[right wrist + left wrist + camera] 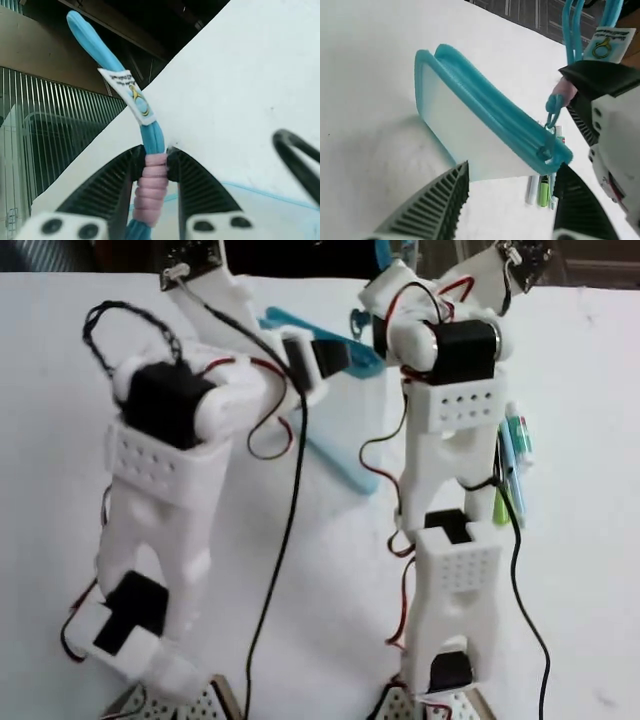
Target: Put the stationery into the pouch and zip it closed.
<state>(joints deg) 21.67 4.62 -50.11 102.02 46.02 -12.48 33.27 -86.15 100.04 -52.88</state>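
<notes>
A translucent pouch (470, 135) with a blue zip rim stands on its edge on the white table, and its blue edge (350, 472) shows between the two arms. My left gripper (512, 200) is open, with its ribbed fingers on either side of the pouch's near end. My right gripper (153, 157) is shut on the pink-wrapped part (150, 185) of the pouch's blue strap (95, 42) and holds it up above the zip pull (547, 145). Several pens (513, 455) lie on the table beside the right arm, outside the pouch (542, 190).
The white table (580, 590) has free room to the right of the pens and on the far left. Black and red cables (290, 500) hang between the arms. The arm bases (430, 705) stand at the near edge.
</notes>
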